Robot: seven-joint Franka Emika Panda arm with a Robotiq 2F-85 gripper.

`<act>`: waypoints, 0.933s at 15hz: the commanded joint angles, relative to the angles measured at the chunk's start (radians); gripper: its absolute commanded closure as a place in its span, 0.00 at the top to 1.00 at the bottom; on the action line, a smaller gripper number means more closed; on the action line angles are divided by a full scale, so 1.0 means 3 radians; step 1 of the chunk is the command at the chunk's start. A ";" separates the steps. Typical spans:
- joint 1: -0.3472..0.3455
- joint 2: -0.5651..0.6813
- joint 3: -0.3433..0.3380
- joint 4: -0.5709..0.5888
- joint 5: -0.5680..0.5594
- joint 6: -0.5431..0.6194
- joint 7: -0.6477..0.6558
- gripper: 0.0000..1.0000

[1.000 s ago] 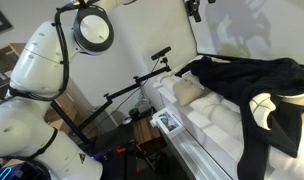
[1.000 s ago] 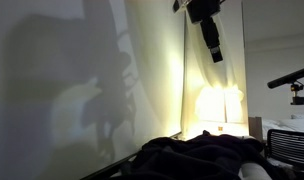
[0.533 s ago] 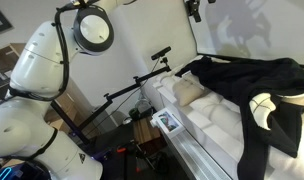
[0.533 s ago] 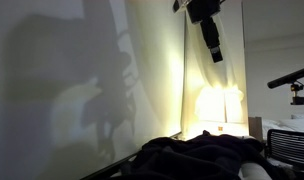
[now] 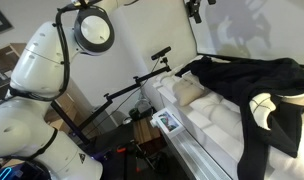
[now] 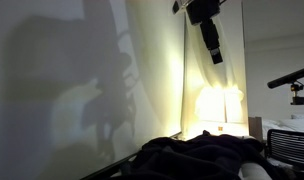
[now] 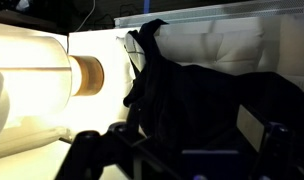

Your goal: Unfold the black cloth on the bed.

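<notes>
Black cloth lay bunched well below claw | bed under it, half covered | claw a dark blur, jaws apparently spread, holding nothing

black cloth on bed, beside pillow

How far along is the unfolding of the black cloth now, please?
Not done: the black cloth lies bunched on the bed, one part hanging over the edge. In hand: nothing; the pincer hangs high above it. Left: the unfolding.
</notes>
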 commanded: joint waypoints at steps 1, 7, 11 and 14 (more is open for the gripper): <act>0.0005 0.0004 -0.0040 0.0012 0.0029 -0.0005 -0.0017 1.00; 0.0005 0.0005 -0.0040 0.0012 0.0029 -0.0005 -0.0017 1.00; 0.0151 -0.0001 -0.0075 0.0007 -0.0047 -0.0072 -0.0024 1.00; 0.0295 -0.0012 -0.0118 0.0021 -0.0116 -0.0049 0.0002 1.00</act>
